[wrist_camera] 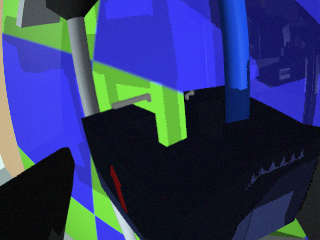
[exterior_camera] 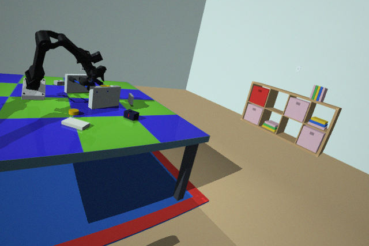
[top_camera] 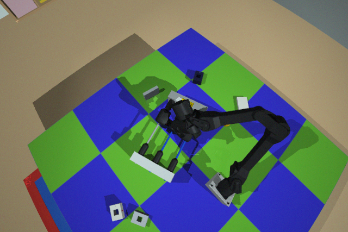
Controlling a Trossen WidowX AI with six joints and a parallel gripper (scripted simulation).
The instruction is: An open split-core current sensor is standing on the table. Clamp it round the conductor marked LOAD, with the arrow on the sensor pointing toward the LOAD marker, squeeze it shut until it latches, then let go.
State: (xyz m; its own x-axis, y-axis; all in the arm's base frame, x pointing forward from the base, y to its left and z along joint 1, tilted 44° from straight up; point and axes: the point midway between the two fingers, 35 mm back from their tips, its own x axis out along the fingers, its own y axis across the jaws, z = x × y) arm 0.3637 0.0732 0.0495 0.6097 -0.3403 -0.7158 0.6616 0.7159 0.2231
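In the wrist view the dark navy sensor (wrist_camera: 200, 187) sits round a blue conductor (wrist_camera: 235, 47), which runs into its top. A red arrow (wrist_camera: 118, 188) shows on its left face. A grey conductor (wrist_camera: 80, 60) runs just to its left. My gripper (wrist_camera: 158, 140) is open, with its fingers standing wide on either side of the sensor and apart from it. In the top view my gripper (top_camera: 171, 124) hangs over the three conductors between the white end block (top_camera: 151, 166) and the grey box, which has a yellow label. The sensor is hidden there.
A second dark block (top_camera: 198, 77) lies beyond the grey box. A small grey block (top_camera: 150, 92), a flat white block (top_camera: 242, 102) and two white square-holed blocks (top_camera: 117, 211) lie around. A yellow disc (exterior_camera: 73, 111) sits near the box. The arm's base (top_camera: 223, 188) is at the front right.
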